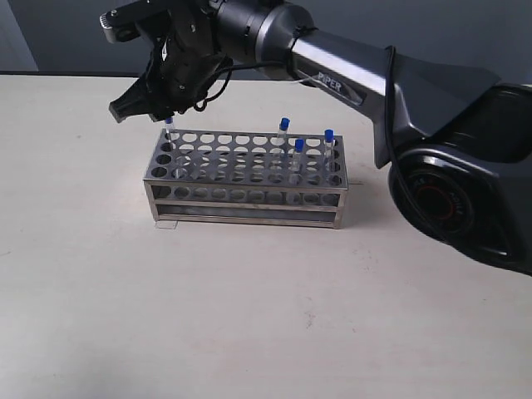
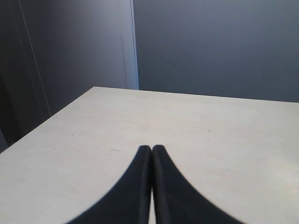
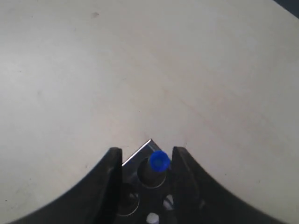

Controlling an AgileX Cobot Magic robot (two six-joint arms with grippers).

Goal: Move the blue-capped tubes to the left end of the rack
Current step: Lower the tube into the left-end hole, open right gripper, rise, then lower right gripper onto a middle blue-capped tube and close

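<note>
The silvery rack [image 1: 249, 179] stands mid-table in the exterior view. One blue-capped tube [image 1: 169, 125] stands in the back corner hole at the rack's left end. Three more blue-capped tubes [image 1: 283, 125] [image 1: 298, 146] [image 1: 329, 135] stand near the right end. My right gripper [image 1: 162, 112] reaches across and hangs over the left tube. In the right wrist view the gripper [image 3: 145, 156] is open. The tube's cap [image 3: 159, 161] sits between the fingers, close to one and clear of the other, above the rack's corner [image 3: 139, 156]. My left gripper [image 2: 152, 148] is shut over bare table.
The right arm's dark elbow joint hangs just right of the rack. The pale tabletop [image 1: 249, 316] lies in front of the rack. A dark wall [image 2: 210, 46] rises behind the table's far edge.
</note>
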